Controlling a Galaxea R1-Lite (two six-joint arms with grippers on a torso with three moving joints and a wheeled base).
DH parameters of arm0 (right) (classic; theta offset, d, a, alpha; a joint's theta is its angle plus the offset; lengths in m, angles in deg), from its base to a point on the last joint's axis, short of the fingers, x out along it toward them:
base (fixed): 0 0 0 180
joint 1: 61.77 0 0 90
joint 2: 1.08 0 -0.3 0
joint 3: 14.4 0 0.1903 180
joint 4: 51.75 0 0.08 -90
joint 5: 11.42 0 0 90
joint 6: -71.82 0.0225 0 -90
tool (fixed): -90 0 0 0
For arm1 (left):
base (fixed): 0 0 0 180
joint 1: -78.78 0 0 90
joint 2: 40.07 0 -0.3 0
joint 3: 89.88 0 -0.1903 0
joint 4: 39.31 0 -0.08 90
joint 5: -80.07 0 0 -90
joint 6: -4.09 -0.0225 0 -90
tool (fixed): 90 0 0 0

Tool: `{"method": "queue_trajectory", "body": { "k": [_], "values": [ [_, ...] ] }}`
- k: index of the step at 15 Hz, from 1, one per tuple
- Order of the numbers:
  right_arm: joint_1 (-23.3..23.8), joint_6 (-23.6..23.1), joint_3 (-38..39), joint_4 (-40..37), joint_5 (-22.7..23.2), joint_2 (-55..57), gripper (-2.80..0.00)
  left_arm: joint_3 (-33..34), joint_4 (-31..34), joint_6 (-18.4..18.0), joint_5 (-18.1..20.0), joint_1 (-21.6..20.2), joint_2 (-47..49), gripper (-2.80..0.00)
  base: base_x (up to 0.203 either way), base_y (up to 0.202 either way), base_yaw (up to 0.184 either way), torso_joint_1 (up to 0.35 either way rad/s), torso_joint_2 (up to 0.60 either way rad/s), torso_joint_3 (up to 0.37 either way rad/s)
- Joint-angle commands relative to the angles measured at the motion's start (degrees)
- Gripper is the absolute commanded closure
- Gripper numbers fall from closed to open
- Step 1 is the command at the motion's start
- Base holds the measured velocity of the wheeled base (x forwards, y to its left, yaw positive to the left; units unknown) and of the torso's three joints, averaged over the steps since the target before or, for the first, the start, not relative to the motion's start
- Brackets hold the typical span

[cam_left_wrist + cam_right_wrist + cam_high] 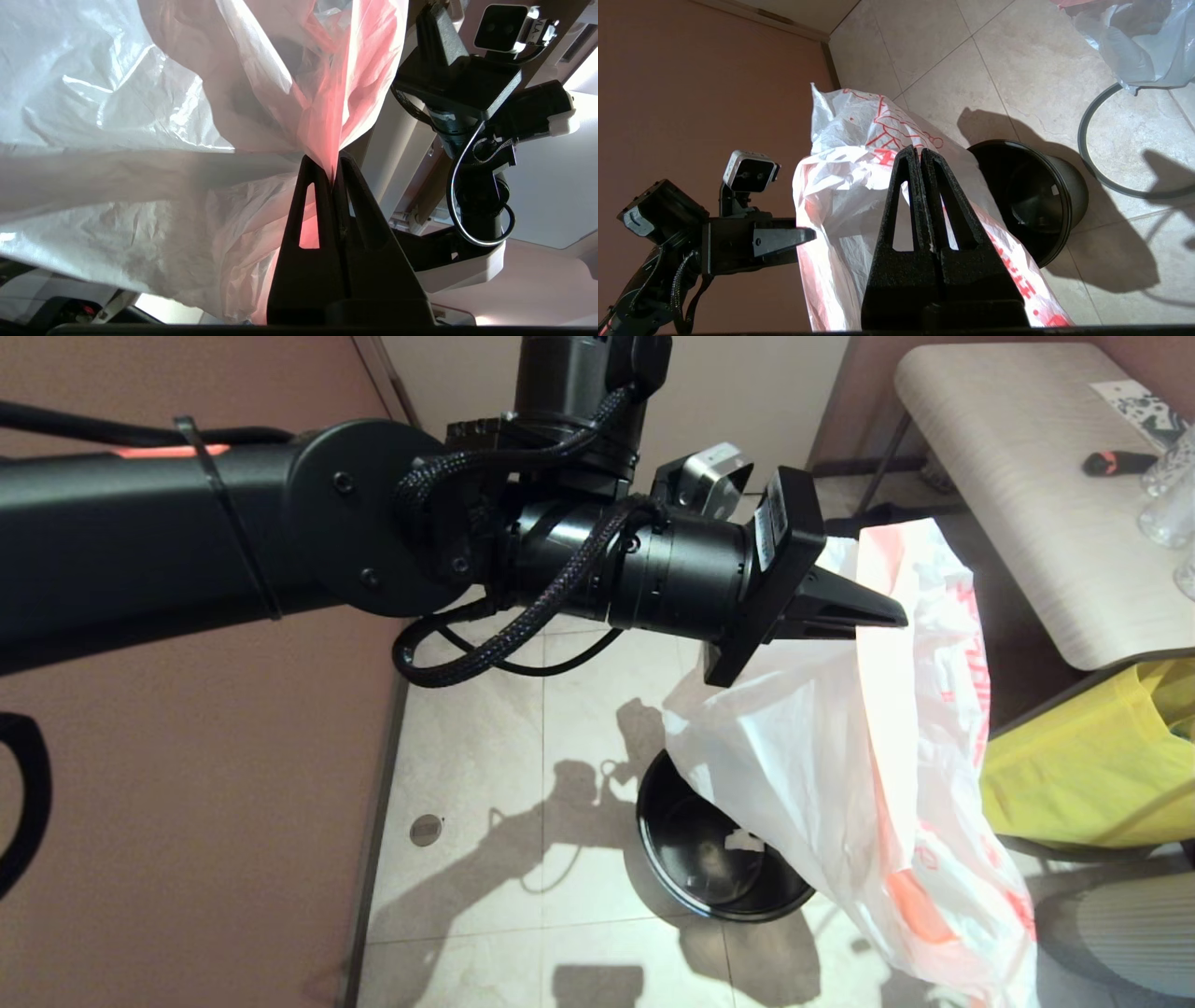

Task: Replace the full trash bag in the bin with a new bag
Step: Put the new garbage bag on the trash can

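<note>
While my left gripper (882, 613) pinches the pink rim of the new bag (840, 756) with fingers fully closed, the bag hangs above the bin (719, 859) and partly over its mouth. I judge I should lower the bag's bottom straight into the bin before spreading the rim. My right gripper (920, 156), also shut, holds another part of the new bag. Only the right wrist view shows the hoop (1097, 163) lying beside the bin.
</note>
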Motion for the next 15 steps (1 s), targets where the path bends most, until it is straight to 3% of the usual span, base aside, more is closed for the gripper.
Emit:
{"method": "queue_trajectory", "body": {
  "k": [1,6,11,15],
  "values": [
    [0.8,0.2,-0.4,-0.1,0.2,-0.1,0.0,0.1,1.3,0.4,0.2,0.2,-0.8,0.0,0.0,0.0,0.0,0.0,0.0,0.0],
    [2.0,0.1,-0.3,-0.4,0.1,0.0,0.0,2.7,3.2,1.5,-0.9,-3.5,0.2,0.0,0.0,0.0,0.0,0.0,0.0,0.0],
    [2.3,0.3,0.0,-0.3,0.4,1.0,0.0,10.2,2.5,1.0,-2.8,-4.3,3.8,0.0,0.0,0.0,0.0,0.0,0.0,0.0],
    [2.3,0.4,0.5,-0.4,0.2,1.5,0.0,11.6,-0.4,1.1,-2.7,1.2,5.1,0.0,0.0,0.0,0.0,0.0,0.0,0.0]
  ]
}}
